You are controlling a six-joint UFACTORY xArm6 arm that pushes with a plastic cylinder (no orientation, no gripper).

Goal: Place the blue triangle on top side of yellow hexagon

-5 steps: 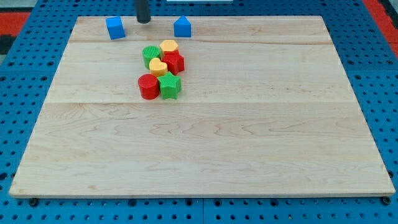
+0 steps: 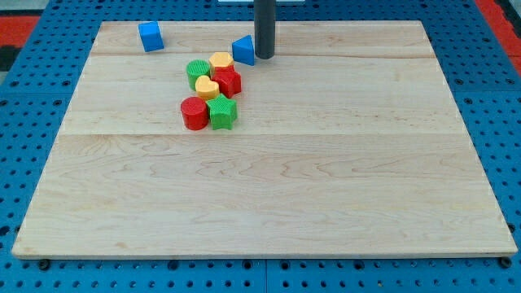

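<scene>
A: Where do we have my tip [image 2: 264, 56] right now?

B: We have it down on the wooden board [image 2: 269, 179] near the view's top, just to the view's right of the blue triangle [image 2: 243, 50]. The 2 look to be touching, or all but touching; we cannot tell which.

A: And the hand, spread or pinching?

B: We have no hand to report. The arm ends in a straight dark rod, so nothing spreads, presses together or pinches.

A: Where does the blue triangle sit against the yellow hexagon [image 2: 221, 61]?

B: We see it just beside the hexagon, toward the view's top and right of it. Their edges seem to meet, though we cannot be sure.

A: What else do we have in that group?

B: We count 6 blocks packed together: the yellow hexagon at the top, a green round block [image 2: 197, 71] on its left, a red star [image 2: 228, 80] below it, a yellow heart [image 2: 207, 87], then a red cylinder [image 2: 194, 112] and a green star [image 2: 221, 111] side by side at the bottom.

A: Anything apart from them?

B: We see 1 blue cube [image 2: 150, 36] near the board's top left corner, well apart from the rest.
</scene>
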